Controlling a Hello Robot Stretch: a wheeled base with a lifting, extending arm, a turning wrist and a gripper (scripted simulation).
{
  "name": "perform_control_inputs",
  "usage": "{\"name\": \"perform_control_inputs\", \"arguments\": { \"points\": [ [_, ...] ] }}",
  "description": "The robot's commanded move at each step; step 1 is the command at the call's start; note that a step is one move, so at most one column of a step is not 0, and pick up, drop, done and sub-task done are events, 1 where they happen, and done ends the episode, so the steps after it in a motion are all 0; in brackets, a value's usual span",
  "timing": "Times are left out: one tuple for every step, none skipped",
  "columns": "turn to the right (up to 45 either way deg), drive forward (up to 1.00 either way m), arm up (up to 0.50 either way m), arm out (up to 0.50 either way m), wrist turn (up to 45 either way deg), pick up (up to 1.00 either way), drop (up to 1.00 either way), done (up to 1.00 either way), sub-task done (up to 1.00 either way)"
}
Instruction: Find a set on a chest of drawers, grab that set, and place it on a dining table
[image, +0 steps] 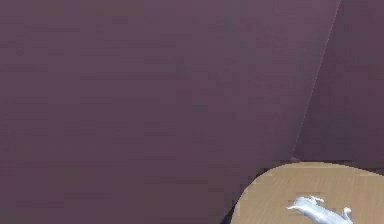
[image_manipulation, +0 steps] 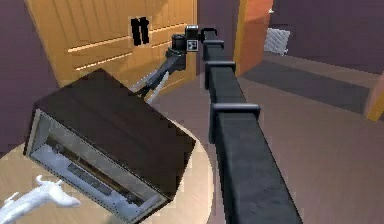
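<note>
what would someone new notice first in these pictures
A big dark box with a grey front sits tilted at the arm side view's lower left, over a light wooden table, with the gripper near its upper corner. The dark arm rises beside it. A plain purple wall spreads across the forward view.

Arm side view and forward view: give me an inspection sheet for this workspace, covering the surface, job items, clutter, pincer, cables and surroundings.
Surface: light wooden table with a curved edge, at the forward view's lower right.
Job's things: dark box with a grey front, tilted, above the table in the arm side view; cannot tell if it rests on it.
Clutter: small white object on the table.
Grippers: pincer at the box's upper corner; cannot tell whether it holds anything.
Cables: nothing seen.
Surroundings: purple wall; wooden door with a black handle.
</note>
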Motion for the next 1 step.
{"name": "perform_control_inputs", "arguments": {
  "points": [
    [0.0,0.0,0.0,0.0,39.0,0.0,0.0,0.0,0.0]
  ]
}}
